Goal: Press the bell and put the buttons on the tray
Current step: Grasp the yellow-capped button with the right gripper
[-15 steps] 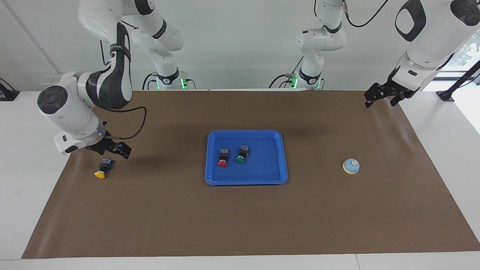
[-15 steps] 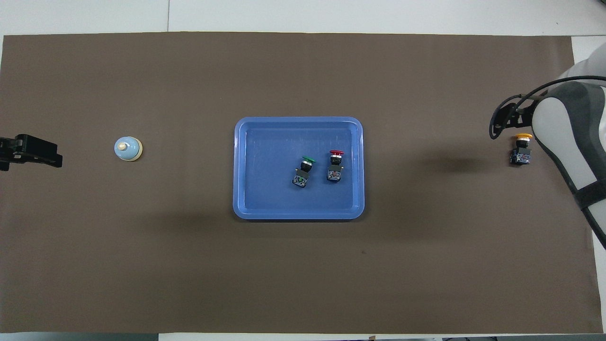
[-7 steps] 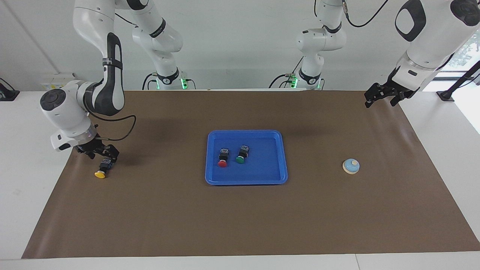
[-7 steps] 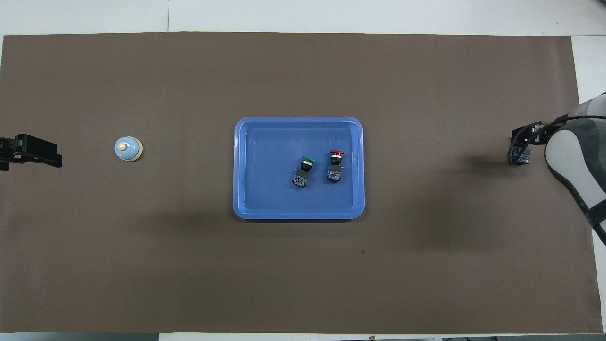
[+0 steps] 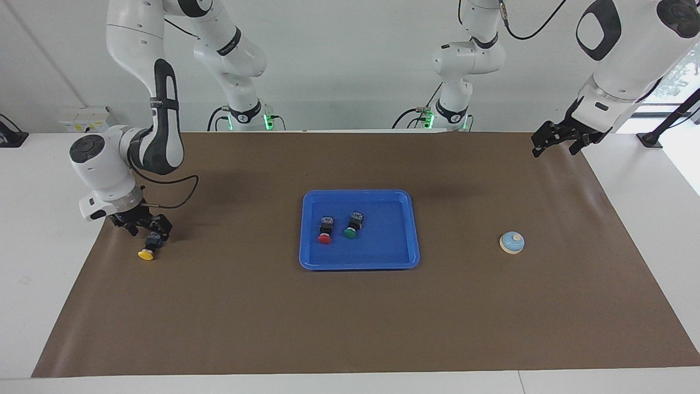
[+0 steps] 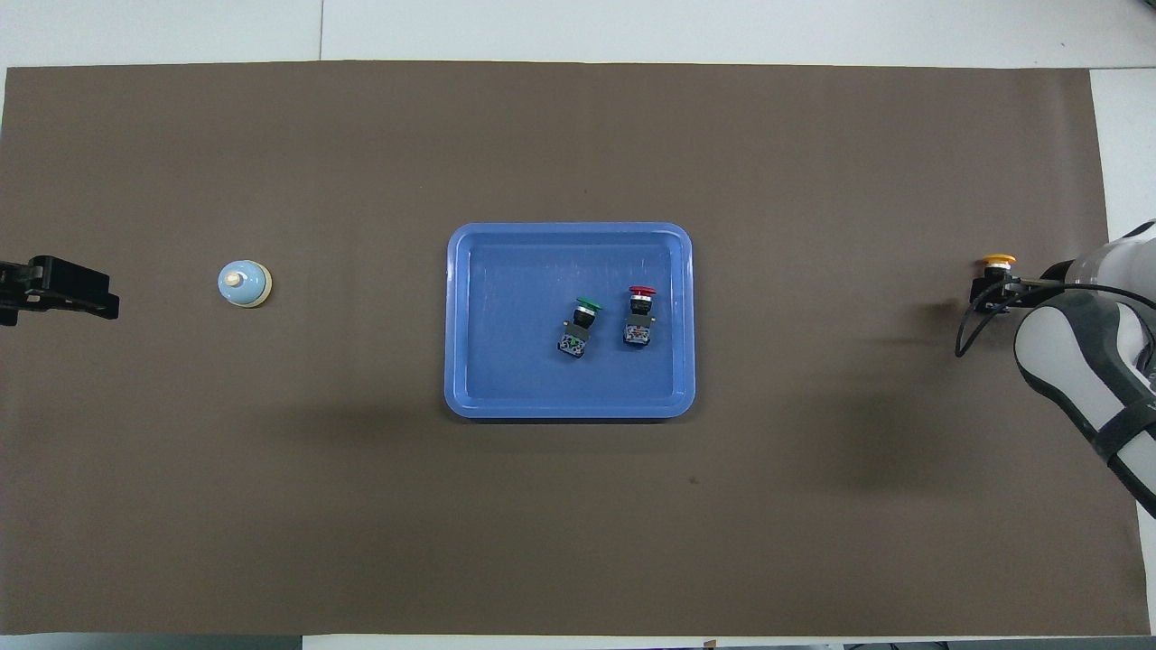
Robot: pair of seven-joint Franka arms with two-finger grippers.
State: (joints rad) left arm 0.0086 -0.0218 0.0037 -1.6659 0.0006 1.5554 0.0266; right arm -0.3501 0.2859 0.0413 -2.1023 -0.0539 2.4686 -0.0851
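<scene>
The yellow button (image 5: 146, 253) (image 6: 997, 262) lies on its side on the brown mat at the right arm's end. My right gripper (image 5: 149, 232) (image 6: 989, 296) is down low over its black body, open, a finger at either side; I cannot tell whether they touch it. The red button (image 5: 325, 230) (image 6: 640, 316) and the green button (image 5: 353, 225) (image 6: 580, 325) lie in the blue tray (image 5: 358, 265) (image 6: 569, 411) at mid-table. The bell (image 5: 512, 242) (image 6: 244, 283) stands toward the left arm's end. My left gripper (image 5: 558, 143) (image 6: 56, 291) waits open above the mat's edge there.
The brown mat (image 5: 350, 328) covers the table, with white tabletop (image 5: 645, 219) showing past its ends. Nothing but the tray, the buttons and the bell stands on it.
My right gripper has come down and swung in over the yellow button's body. The buttons, the bell, the tray and the left arm have stayed put.
</scene>
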